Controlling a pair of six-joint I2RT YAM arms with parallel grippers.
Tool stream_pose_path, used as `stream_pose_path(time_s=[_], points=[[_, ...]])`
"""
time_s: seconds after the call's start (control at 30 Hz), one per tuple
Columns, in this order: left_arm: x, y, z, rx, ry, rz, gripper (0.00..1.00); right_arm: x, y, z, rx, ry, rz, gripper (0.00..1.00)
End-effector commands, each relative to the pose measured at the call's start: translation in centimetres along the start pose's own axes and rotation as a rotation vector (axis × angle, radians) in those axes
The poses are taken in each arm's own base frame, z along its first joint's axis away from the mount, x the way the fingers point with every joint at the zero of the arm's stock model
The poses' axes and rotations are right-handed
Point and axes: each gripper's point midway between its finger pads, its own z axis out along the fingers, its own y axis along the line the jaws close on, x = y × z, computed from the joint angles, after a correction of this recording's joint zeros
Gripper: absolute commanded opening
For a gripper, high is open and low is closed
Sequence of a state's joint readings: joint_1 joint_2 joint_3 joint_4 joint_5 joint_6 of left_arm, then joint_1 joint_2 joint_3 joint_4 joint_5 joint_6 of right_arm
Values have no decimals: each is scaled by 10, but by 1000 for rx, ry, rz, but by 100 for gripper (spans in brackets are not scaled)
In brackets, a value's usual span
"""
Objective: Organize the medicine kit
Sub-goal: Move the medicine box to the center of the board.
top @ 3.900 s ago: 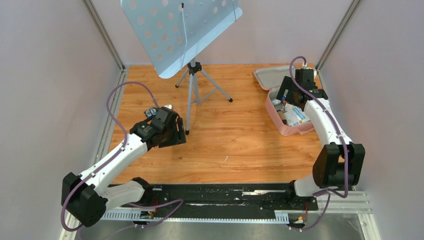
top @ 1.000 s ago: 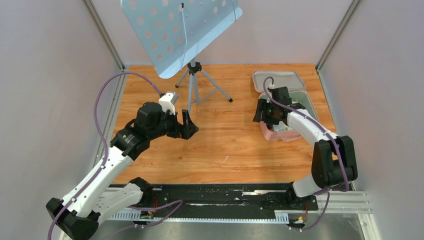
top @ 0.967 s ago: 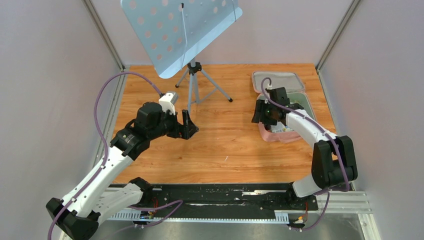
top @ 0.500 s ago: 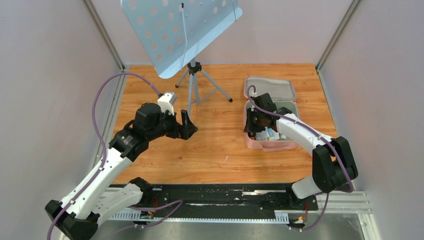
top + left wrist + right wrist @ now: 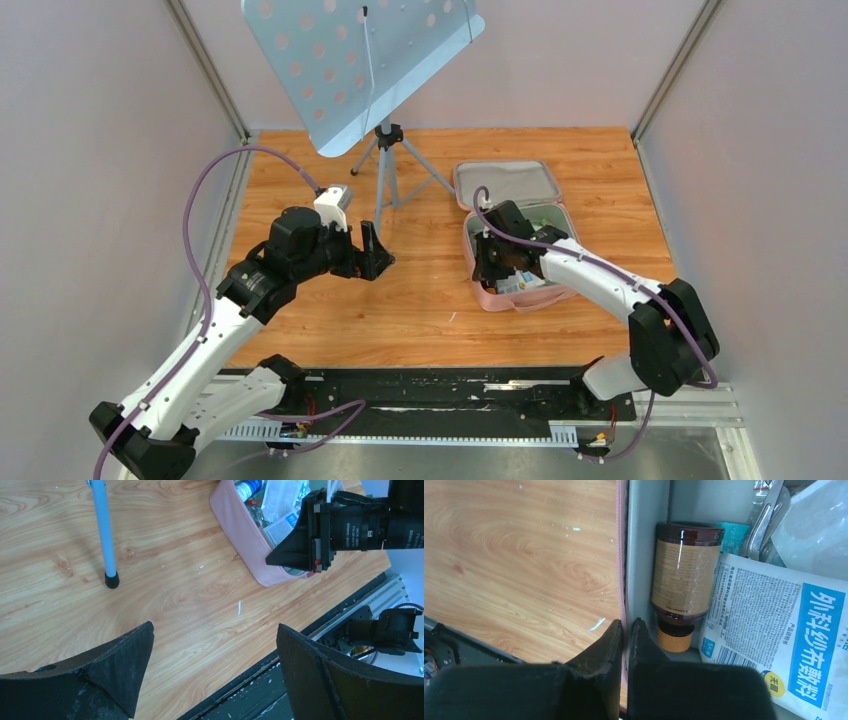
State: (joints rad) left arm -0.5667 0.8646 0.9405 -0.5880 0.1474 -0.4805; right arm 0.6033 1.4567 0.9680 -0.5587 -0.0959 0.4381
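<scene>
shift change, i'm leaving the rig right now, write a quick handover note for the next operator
The left gripper is open and empty, above the table near the stand.
The right gripper is shut on the medicine kit, pinching its pink wall on the side toward the left arm.
The kit sits open right of centre, lid flat behind; a brown bottle and a blue-white packet lie inside.
Done: kit opened, gripped. Left: probably tidy the contents, close it.

Left arm (image 5: 212, 333), right arm (image 5: 592, 276): white link shells, black joint housings. Purple cable (image 5: 190, 247) loops along each. Fingers (image 5: 120, 666) black, wedge-shaped.
</scene>
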Motion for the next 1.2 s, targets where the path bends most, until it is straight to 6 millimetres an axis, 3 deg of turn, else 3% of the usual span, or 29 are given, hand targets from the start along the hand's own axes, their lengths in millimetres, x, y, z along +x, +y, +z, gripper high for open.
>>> stream_pose_path(time_s=[0.0,0.07,0.13,0.23,0.37,0.5,0.6,0.93,1.07,1.17], points=[[-2,3,-2,-7,-18,16,100,5,24,-15,-77,-4,34,0],[-3,2,-2,-3,-18,17,100,-2,24,-20,-71,-35,31,5],[-2,3,-1,-5,-14,16,100,-13,22,-25,-48,-75,20,32],[0,4,3,-6,-5,15,100,-33,18,-34,-4,-141,2,62],[8,8,12,-19,28,0,100,-67,11,-50,37,-235,-17,83],[18,11,21,-27,71,-30,100,-103,-1,-69,63,-322,-14,87],[18,9,27,-15,71,-48,100,-124,-21,-82,94,-373,12,88],[4,3,37,4,49,-32,100,-179,-111,-122,185,-512,174,89],[6,1,45,25,67,-36,100,-196,-150,-130,228,-556,232,88],[8,1,50,23,82,-35,100,-210,-172,-122,251,-554,253,85]])
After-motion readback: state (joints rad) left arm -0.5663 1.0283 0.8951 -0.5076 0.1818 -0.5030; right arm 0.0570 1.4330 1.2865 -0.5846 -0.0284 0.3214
